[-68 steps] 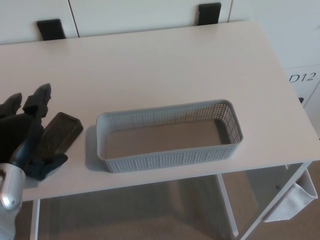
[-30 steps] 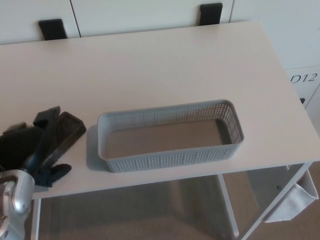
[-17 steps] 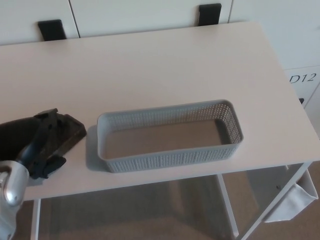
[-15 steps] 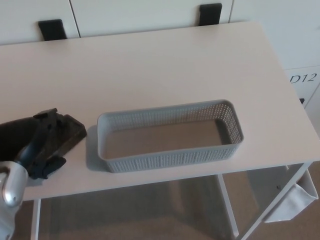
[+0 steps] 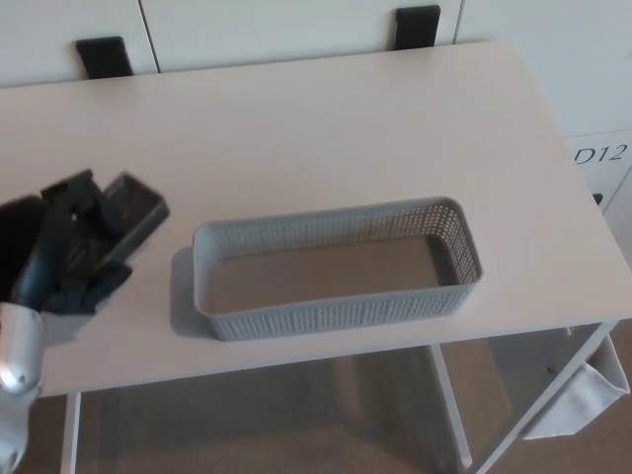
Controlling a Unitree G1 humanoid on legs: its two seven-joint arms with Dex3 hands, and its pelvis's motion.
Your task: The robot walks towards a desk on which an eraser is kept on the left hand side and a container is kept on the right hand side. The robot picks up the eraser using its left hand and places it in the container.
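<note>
Eraser in my left hand.
My left hand (image 5: 64,247) grips the dark eraser (image 5: 133,212), left of the grey perforated container (image 5: 336,314).

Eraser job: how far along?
Done: the left hand is closed around the eraser at the desk's left side. In hand: the eraser looks blurred, seemingly coming off the surface. Left: carry it right and drop it in the grey container, which holds nothing yet. The right hand isn't in view.
</note>
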